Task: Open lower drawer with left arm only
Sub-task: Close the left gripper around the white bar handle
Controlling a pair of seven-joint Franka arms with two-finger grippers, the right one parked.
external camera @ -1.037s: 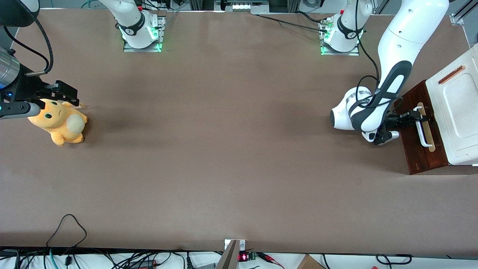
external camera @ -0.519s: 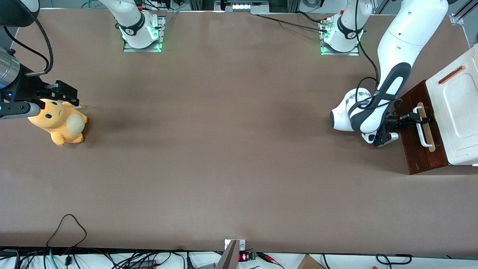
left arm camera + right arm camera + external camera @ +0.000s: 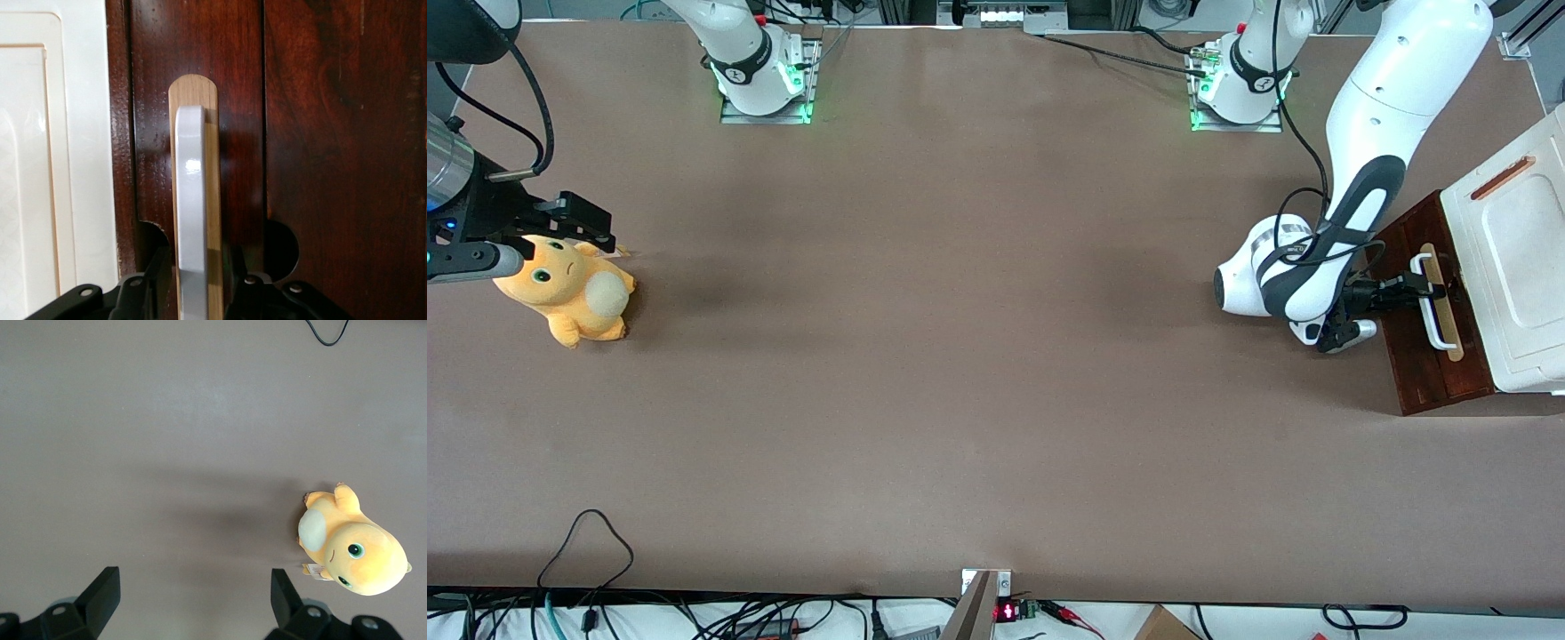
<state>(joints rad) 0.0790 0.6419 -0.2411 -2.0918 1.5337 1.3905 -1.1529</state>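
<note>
Little has shifted over the past second: the left arm (image 3: 1352, 204) has eased slightly toward the table's middle, its wrist sliding a touch nearer the front camera, while the drawer (image 3: 1427, 329) sits much where it was. Seen from the front, the arm bends down from its base and reaches sideways to the cabinet (image 3: 1516, 293) at the working arm's end of the table. Its gripper (image 3: 1423, 288) is at the white handle (image 3: 1434, 311), close to the handle's end farther from the front camera.

At the wrist, the handle (image 3: 190, 213) stands on a pale wood strip (image 3: 212, 200) against the dark reddish-brown drawer front (image 3: 320, 133). One black finger (image 3: 143, 290) sits on each side of the bar, so the fingers straddle it with a narrow gap; whether the pads actually press on it cannot be told. Rounded shadows fall on the wood beside each finger. The cabinet's white top (image 3: 47, 153) runs alongside the drawer front.

Toward the parked arm's end of the table lies an orange plush toy (image 3: 569, 298), well apart from the cabinet; the brown tabletop (image 3: 960, 356) stretches between them.
</note>
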